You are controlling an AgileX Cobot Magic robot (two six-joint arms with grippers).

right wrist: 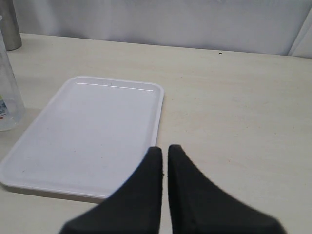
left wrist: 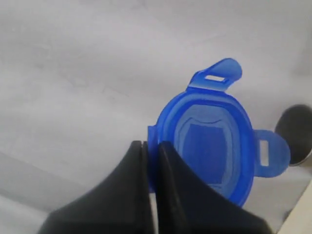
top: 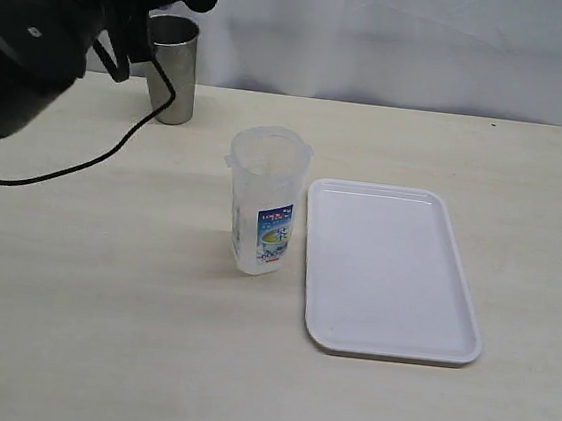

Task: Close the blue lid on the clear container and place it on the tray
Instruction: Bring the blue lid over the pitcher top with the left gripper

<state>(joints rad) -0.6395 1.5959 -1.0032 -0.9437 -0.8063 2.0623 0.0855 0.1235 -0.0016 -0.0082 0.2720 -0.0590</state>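
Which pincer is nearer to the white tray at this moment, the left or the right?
Right. The right pincer, shut, is just before the edge of the tray. The left pincer grips the blue lid beyond the clear container, by the steel tumbler.

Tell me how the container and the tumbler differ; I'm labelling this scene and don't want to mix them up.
The container is clear plastic; the tumbler is opaque steel. The container bears a printed label; the tumbler is plain. The container stands right beside the tray; the tumbler stands farther back, away from it. Both stand upright, with no lid on.
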